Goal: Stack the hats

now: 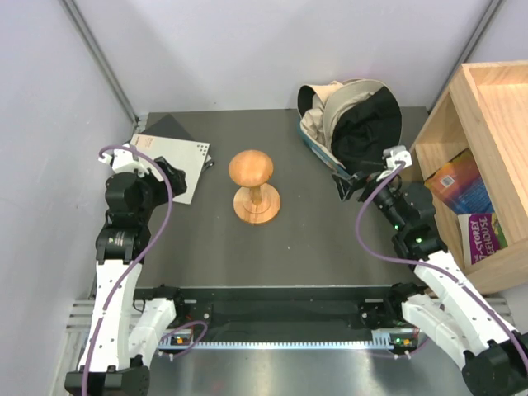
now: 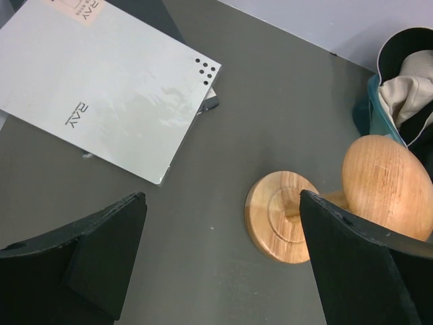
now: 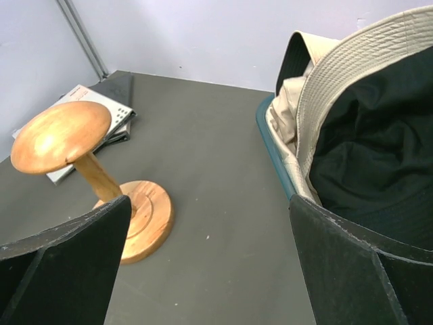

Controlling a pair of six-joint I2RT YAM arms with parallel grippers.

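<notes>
The hats (image 1: pixel 355 120) lie bunched in a teal tub (image 1: pixel 315 148) at the back right: a beige hat (image 3: pixel 352 74) with a black lining (image 3: pixel 379 156) on top, and cream fabric (image 3: pixel 291 108) behind it. No pink hat shows. They also show in the left wrist view (image 2: pixel 406 81). My right gripper (image 3: pixel 210 271) is open and empty, just in front of the tub. My left gripper (image 2: pixel 223 271) is open and empty at the left, over bare table.
A mushroom-shaped wooden stand (image 1: pixel 253 186) stands mid-table, with nothing on it. A white booklet (image 1: pixel 169 161) lies on dark sheets at the back left. A wooden crate (image 1: pixel 487 157) with books stands at the right. Grey walls close the back.
</notes>
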